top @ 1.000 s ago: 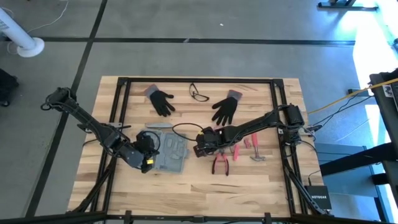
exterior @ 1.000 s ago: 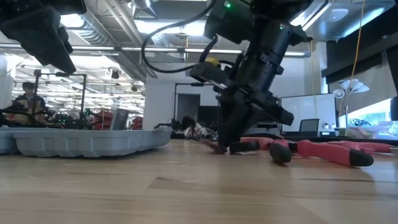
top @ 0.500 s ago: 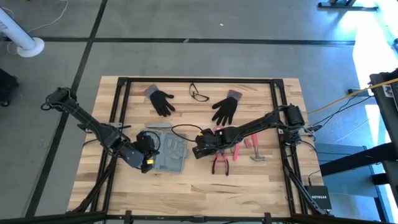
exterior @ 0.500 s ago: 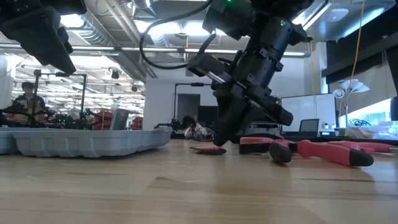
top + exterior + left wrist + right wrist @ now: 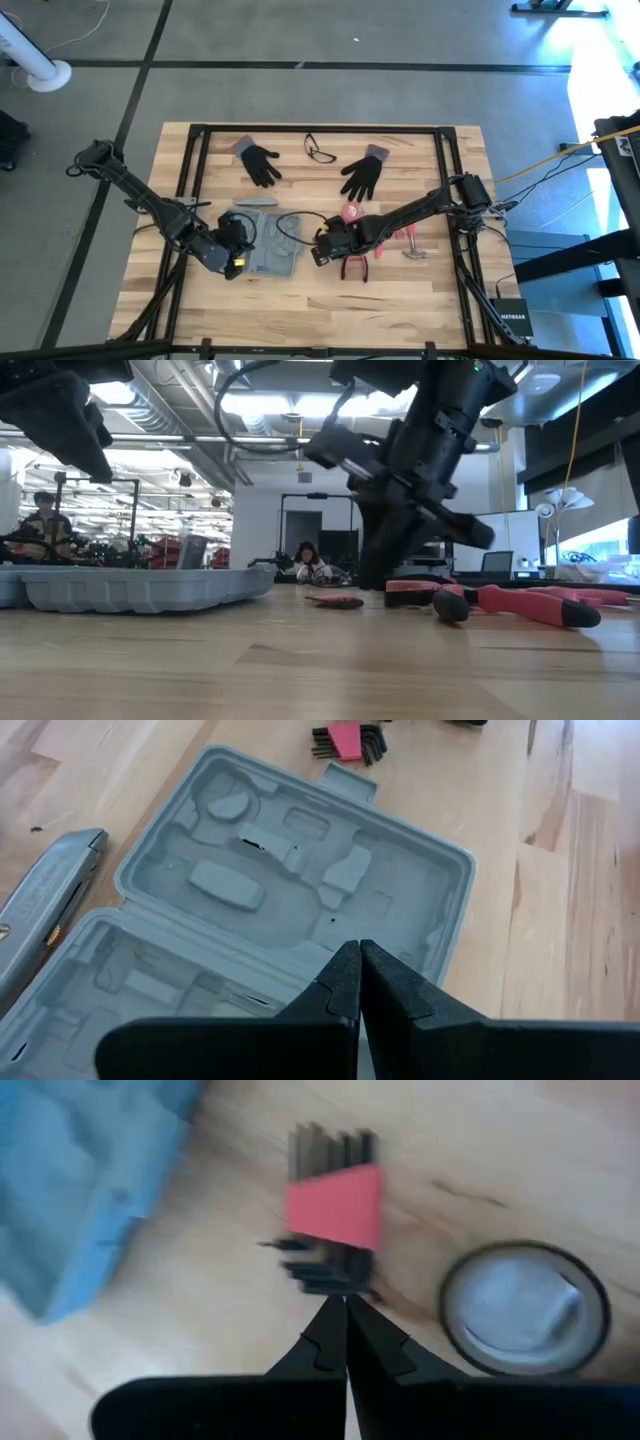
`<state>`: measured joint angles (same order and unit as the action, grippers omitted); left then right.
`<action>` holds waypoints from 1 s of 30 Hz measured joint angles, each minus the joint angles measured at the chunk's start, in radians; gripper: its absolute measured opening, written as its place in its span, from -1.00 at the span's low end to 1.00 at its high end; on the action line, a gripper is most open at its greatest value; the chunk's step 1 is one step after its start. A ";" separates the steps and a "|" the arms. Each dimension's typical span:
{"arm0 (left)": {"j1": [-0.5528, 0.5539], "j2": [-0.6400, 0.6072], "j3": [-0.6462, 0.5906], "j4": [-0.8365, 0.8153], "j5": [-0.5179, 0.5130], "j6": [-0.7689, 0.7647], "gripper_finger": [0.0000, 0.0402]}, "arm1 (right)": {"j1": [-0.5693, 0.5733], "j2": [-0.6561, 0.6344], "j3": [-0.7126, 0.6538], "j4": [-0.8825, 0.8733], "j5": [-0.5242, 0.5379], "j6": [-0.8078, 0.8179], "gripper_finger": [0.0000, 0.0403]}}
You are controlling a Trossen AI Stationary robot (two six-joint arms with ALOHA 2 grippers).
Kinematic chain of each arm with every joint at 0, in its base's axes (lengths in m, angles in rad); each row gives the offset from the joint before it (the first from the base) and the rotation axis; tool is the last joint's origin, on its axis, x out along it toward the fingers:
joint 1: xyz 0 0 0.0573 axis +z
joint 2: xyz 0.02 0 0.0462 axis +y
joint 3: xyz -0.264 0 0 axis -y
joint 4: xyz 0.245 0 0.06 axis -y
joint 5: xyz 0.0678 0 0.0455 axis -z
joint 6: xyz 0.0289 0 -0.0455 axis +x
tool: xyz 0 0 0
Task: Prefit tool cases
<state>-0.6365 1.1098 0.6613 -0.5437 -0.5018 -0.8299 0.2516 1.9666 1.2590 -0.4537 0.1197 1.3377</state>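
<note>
Tool case point(image 5: 272, 246) lying open, centre-left of high view. Am holding left gripper point(image 5: 358, 982) pinched shut, empty, over its recesses. Am hovering right gripper point(image 5: 345, 1335), also closed, empty, above red hex-key set point(image 5: 333, 1208), centre frame.

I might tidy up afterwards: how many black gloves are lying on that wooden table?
2. One black fabric glove lies at the table's far edge, left of the glasses; the other black glove lies right of them. Another could hide under the arms.
</note>
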 joint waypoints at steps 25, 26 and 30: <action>-0.018 0.000 0.000 0.000 0.000 -0.052 -1.00 | 0.005 0.087 0.021 0.087 0.034 0.083 -1.00; -0.018 0.000 0.000 0.003 0.000 -0.052 -1.00 | 0.002 0.090 0.021 0.110 0.034 0.092 -1.00; -0.018 0.000 0.000 0.001 0.000 -0.053 -1.00 | -0.011 0.094 0.020 0.166 0.037 0.096 -1.00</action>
<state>-0.6544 1.1097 0.6613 -0.5423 -0.5020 -0.8825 0.2409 2.0609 1.2785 -0.2878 0.1566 1.4334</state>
